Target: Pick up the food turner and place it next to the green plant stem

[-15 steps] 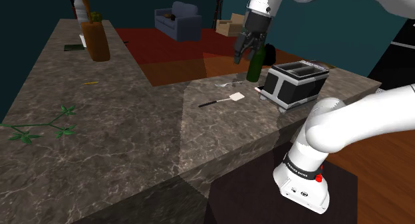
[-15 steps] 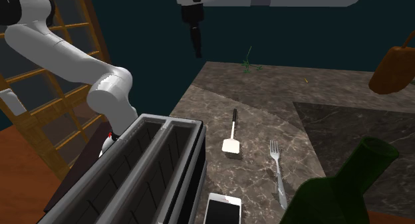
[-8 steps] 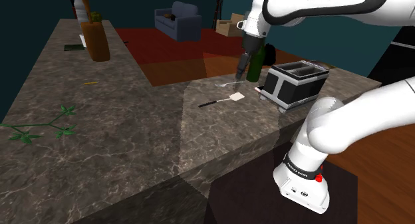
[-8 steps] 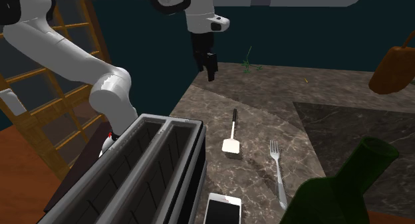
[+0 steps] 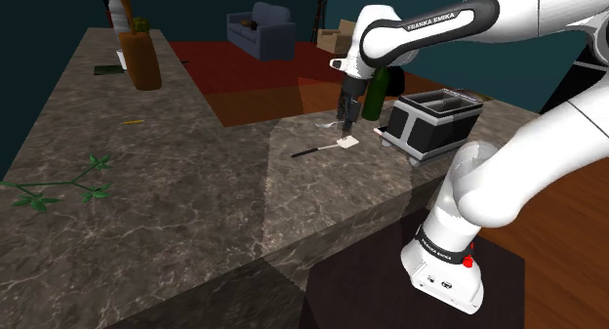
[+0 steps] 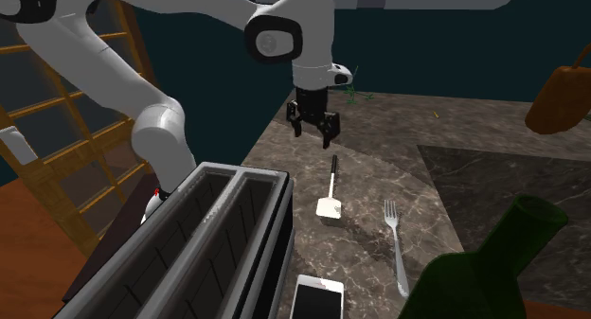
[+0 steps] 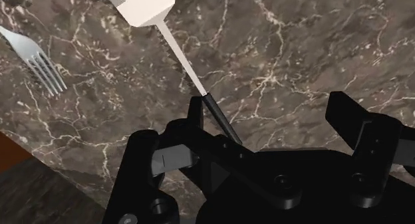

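The black two-finger claw [image 6: 313, 128] hangs open over the dark marble-veined counter [image 5: 195, 190], its fingers [image 7: 344, 113] standing well apart and gripping nothing. The food turner [image 6: 331, 186], a flat white blade on a thin pale shaft with a black handle, lies flat on the counter just beyond the claw, between the dark two-slot toaster [image 5: 436, 124] and the silver fork [image 7: 33, 56].

In the wrist view the black handle runs close by one finger instead of midway between the two. If the claw descends and closes from this offset, that finger may land on the handle or push it aside, so the turner would likely spin or skid. The handle is slim and flush with the counter, so a shallow pinch could slip.

The green leafy plant stem [image 5: 59, 187] lies well apart across the counter. A weak end-grip might let the blade sag or drop on the way. The dark green glass bottle [image 5: 374, 95] stands near the arm and could be clipped.
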### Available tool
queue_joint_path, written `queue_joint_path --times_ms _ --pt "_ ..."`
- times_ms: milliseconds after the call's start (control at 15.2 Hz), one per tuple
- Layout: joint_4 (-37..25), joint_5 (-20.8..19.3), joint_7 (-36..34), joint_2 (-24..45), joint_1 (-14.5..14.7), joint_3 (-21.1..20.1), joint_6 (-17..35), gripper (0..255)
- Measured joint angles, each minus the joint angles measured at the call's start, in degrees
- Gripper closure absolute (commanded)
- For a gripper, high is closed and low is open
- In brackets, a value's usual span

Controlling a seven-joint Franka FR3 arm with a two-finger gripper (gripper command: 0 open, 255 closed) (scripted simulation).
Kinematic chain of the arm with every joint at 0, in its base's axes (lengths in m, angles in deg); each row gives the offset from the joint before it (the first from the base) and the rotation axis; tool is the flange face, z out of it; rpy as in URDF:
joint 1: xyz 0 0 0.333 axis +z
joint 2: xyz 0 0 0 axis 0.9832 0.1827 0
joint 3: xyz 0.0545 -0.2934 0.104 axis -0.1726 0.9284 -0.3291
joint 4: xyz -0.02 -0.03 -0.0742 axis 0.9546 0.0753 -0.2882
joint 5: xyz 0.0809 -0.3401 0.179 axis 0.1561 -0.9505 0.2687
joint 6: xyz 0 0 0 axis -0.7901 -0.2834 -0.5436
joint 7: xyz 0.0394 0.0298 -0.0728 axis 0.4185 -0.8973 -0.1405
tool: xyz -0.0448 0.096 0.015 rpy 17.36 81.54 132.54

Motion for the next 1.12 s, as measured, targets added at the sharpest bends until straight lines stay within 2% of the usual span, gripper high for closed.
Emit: queue_joint_path --times_ms 198,528,1122 --pt "-1.40 0.07 11.08 6.50 2.96 4.05 4.54 0" --pt "-4.70 3.12 28.83 17.73 7.36 9.41 11.20 0" --pt "-3.22 6.62 33.37 23.44 8.51 10.67 17.66 0"
